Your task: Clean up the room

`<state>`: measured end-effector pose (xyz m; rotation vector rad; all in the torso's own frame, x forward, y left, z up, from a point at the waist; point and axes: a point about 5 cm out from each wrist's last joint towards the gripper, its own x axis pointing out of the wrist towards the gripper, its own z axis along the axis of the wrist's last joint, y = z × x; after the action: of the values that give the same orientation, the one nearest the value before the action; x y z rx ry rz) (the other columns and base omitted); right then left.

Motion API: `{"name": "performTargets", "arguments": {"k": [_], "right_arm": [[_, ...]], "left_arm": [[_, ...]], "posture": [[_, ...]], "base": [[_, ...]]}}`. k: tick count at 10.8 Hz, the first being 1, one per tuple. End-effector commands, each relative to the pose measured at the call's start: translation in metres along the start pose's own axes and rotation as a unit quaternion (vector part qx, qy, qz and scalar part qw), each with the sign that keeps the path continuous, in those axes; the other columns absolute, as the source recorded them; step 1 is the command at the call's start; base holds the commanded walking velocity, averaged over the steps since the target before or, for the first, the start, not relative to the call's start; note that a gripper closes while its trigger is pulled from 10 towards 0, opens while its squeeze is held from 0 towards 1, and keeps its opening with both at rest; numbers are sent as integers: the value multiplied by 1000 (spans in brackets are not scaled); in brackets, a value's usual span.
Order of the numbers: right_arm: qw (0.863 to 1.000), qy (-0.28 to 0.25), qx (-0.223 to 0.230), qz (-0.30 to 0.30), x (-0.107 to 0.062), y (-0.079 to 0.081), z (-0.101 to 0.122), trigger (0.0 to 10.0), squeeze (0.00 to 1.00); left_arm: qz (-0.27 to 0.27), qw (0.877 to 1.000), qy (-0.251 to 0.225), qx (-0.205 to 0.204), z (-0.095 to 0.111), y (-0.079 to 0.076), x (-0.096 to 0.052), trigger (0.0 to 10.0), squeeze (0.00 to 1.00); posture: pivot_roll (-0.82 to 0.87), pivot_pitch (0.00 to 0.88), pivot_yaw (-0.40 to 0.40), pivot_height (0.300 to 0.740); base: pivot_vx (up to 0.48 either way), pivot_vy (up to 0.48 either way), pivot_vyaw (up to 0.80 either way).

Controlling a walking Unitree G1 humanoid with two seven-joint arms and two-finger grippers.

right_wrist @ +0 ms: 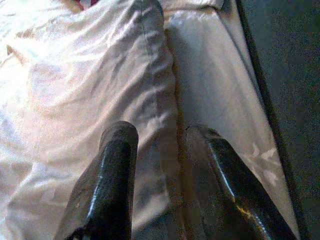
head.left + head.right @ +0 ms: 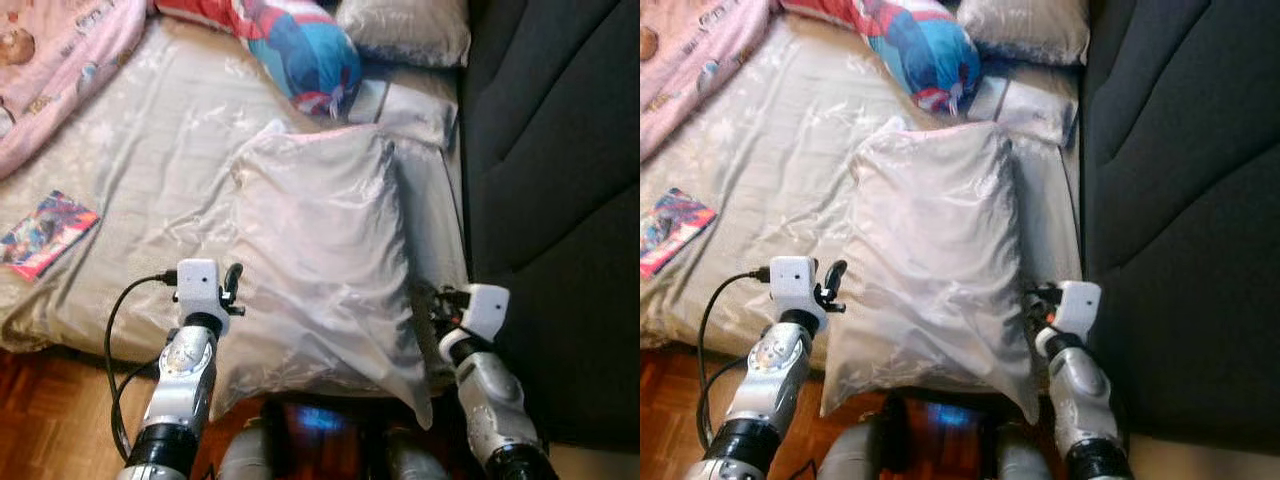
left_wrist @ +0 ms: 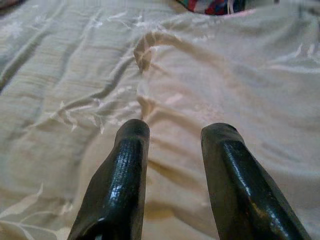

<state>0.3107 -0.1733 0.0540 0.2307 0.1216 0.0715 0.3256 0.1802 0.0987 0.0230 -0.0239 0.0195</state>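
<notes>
End effectors flanking silver pillow

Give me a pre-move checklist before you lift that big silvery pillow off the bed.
1. Left pincer open, at the pillow's left edge: ok.
2. Right pincer open, at the pillow's right edge: ok.
3. Fabric clamped between the fingers: not ok; both pincers open, no grip.
4. Pillow lying free: ok; nothing rests on it, and the blue and red cushion lies beyond its far corner.
5. Right arm clear of the dark headboard: cannot tell; it is close beside it.
6. Cable at the left wrist free of snags: cannot tell.
</notes>
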Motion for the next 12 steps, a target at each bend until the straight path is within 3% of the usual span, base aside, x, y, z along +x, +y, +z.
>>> {"name": "performTargets", "arguments": {"k": [1, 3, 6, 8, 10, 12], "right_arm": [[1000, 11, 8, -9, -3, -1, -8, 10000, 0], [1000, -9, 15, -21, 2, -1, -3, 10000, 0], [998, -31, 11, -48, 9, -9, 8, 10000, 0], [997, -26, 10, -68, 6, -17, 5, 10000, 0], [997, -27, 13, -69, 8, -14, 5, 10000, 0], [997, -29, 13, -71, 10, -12, 5, 10000, 0]], "left_arm": [[8, 1000, 16, 4, -9, 5, -3, 10000, 0], [-11, 1000, 14, 16, -13, 0, -2, 10000, 0], [-28, 1000, 8, 0, -11, -8, 3, 10000, 0], [-28, 1000, 11, -7, -15, -9, 1, 10000, 0], [-21, 1000, 12, -14, -13, -8, 5, 10000, 0], [-21, 1000, 9, -16, -11, -8, 8, 10000, 0]], "posture": [[69, 253, -12, 740], [74, 176, -5, 740], [64, 80, 24, 740], [57, 57, 27, 740], [54, 48, 27, 740], [55, 50, 26, 740]], "base": [[0, 405, 0], [0, 0, 0], [0, 0, 0], [0, 0, 0], [0, 0, 0], [0, 351, 0]]}}
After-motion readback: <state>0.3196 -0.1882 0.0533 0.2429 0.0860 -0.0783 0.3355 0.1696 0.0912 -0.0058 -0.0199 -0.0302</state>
